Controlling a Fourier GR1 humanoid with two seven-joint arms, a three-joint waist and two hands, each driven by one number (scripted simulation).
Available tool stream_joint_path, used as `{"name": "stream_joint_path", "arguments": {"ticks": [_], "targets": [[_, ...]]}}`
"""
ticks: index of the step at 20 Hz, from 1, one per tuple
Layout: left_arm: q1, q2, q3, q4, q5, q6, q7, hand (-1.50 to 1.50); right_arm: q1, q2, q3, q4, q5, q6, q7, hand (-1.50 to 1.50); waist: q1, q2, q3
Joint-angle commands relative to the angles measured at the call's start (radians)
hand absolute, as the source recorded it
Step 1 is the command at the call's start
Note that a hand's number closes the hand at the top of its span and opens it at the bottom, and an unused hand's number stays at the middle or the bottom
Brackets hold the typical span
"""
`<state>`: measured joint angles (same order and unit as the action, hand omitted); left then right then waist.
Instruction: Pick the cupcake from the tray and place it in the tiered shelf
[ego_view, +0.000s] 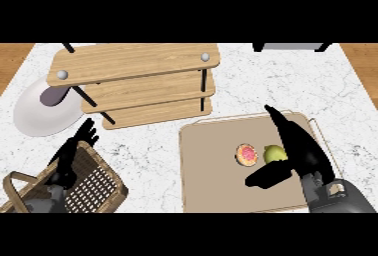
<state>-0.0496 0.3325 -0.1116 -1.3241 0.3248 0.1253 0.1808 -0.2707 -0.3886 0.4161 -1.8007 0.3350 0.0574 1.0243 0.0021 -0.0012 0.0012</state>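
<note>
A cupcake (247, 154) with pink frosting sits on the tan tray (210, 175) right of centre. Just off its right side lies a small green fruit (274, 153). My right hand (301, 150) hovers open over the tray, its fingers stretched past the fruit and its thumb (268, 175) just below the fruit. The wooden tiered shelf (136, 80) stands at the back left, with nothing on its boards. My left hand (74, 157) rests open at the lower left over a wicker basket.
A wicker basket (92, 192) sits at the front left under my left hand. A white plate (44, 112) lies left of the shelf, partly beneath it. A grey appliance (291, 46) shows at the back right edge. Bare marble counter lies between shelf and tray.
</note>
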Motion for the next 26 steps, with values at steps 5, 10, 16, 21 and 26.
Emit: {"name": "stream_joint_path", "arguments": {"ticks": [5,10,16,21,26], "targets": [[0.021,0.001,0.041,0.051,-0.018,-0.049,-0.004,0.00,0.044,0.138,0.069,0.066,0.172,-0.041,0.024,-1.50,0.000,0.001,-0.001],[-0.077,-0.025,0.061,0.066,-0.042,-0.030,0.065,0.00,0.025,0.161,0.011,0.138,0.206,0.018,0.003,-1.50,-0.003,0.001,-0.001],[-0.024,-0.051,0.061,0.060,-0.066,-0.038,0.039,0.00,-0.006,0.200,-0.017,0.236,0.293,0.007,-0.028,-1.50,0.000,0.001,-0.001],[-0.051,-0.053,0.094,0.096,-0.073,-0.075,0.020,0.00,0.056,0.212,-0.032,0.212,0.332,-0.014,-0.110,-1.50,-0.005,0.001,-0.001],[0.005,-0.076,0.064,0.019,-0.103,-0.046,0.057,0.00,0.099,0.195,-0.086,0.333,0.327,-0.079,-0.300,-1.50,-0.002,0.001,-0.001]]}}
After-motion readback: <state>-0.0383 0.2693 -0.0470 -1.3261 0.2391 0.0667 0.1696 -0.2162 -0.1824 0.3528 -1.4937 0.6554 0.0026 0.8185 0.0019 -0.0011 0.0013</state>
